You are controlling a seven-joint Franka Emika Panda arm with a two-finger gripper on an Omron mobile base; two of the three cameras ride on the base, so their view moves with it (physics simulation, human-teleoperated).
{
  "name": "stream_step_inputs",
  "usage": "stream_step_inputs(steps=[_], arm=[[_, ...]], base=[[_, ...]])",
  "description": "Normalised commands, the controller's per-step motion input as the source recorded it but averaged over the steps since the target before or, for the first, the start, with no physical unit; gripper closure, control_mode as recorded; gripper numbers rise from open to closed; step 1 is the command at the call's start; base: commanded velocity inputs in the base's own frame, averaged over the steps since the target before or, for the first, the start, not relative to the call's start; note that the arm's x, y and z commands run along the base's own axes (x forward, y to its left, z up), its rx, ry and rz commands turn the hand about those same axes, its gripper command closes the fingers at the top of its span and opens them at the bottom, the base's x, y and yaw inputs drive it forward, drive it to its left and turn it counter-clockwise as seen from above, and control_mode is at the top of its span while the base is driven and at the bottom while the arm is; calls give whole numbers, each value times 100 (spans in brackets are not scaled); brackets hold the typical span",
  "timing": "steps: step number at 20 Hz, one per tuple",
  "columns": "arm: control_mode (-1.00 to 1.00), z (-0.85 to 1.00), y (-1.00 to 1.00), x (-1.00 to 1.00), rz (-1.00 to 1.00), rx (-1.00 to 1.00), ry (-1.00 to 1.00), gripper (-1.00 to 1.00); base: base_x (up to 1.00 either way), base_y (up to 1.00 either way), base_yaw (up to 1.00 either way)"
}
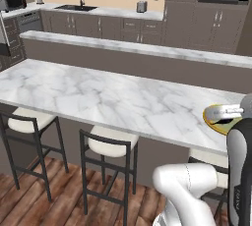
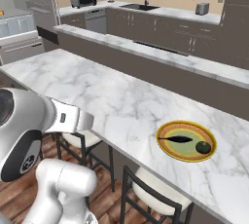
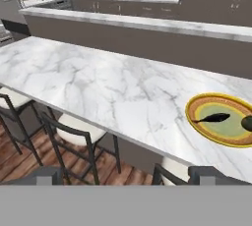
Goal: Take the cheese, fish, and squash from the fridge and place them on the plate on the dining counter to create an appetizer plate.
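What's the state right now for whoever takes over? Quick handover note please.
Gripper: open, empty, held back from the dining counter.
Plate sits on the dining counter near its right end.
Done: fish and squash lie on the plate, apart from each other.
Left: cheese is not on the plate; fetch it from the fridge and set it beside the other two.

Fish (image 2: 180,139), squash (image 2: 203,146) on plate (image 2: 168,151), dining counter (image 2: 97,96).

Glossy white rounded arm (image 2: 63,184) segments, dark grey joints
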Motion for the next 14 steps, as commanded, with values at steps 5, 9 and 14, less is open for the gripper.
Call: stream_step_inputs(steps=[5, 9, 14], arm=[[100, 0, 0, 0, 0, 0, 0, -100], [100, 0, 0, 0, 0, 0, 0, -100], [100, 0, 0, 0, 0, 0, 0, -100]], base=[[-70, 7, -1], [-100, 31, 0], [-52, 92, -2]])
